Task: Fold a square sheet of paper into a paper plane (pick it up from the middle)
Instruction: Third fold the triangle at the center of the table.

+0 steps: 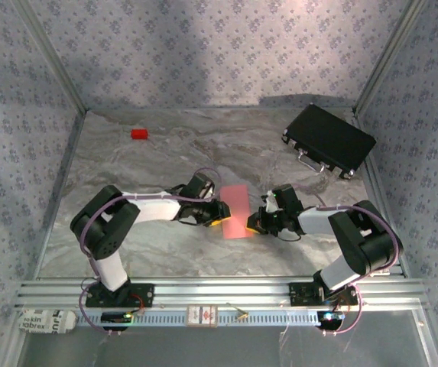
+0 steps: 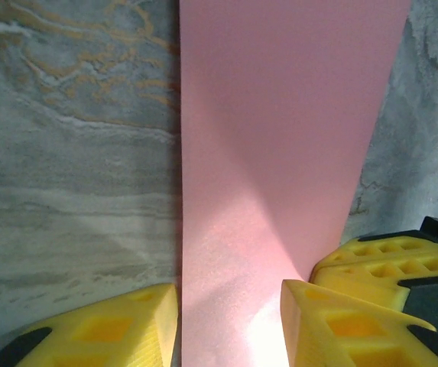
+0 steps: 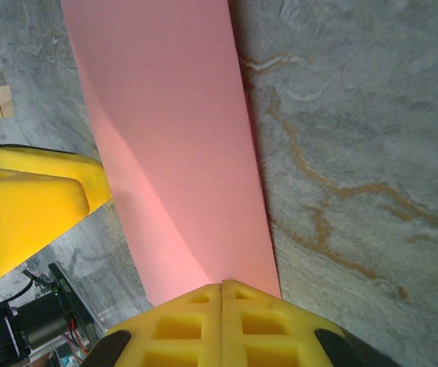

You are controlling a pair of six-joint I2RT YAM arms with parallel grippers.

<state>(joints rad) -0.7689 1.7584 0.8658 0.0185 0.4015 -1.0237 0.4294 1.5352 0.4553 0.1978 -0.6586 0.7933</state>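
The square sheet of paper (image 1: 236, 210) lies mid-table as a narrow salmon-pink rectangle, not in the shape of a paper plane. My left gripper (image 1: 220, 214) sits at its near left edge. In the left wrist view the paper (image 2: 280, 138) runs between the open left gripper's (image 2: 230, 321) yellow fingers, which stand apart on either side. My right gripper (image 1: 255, 223) is at the near right edge. In the right wrist view the paper (image 3: 173, 138) ends at the shut right gripper (image 3: 222, 294), whose tips rest on its near end.
A small red block (image 1: 139, 134) lies at the back left. A black case (image 1: 329, 141) sits at the back right. Patterned walls enclose the marbled table (image 1: 165, 157) on three sides. The two grippers are close together, the left fingers (image 3: 27, 206) beside the right one.
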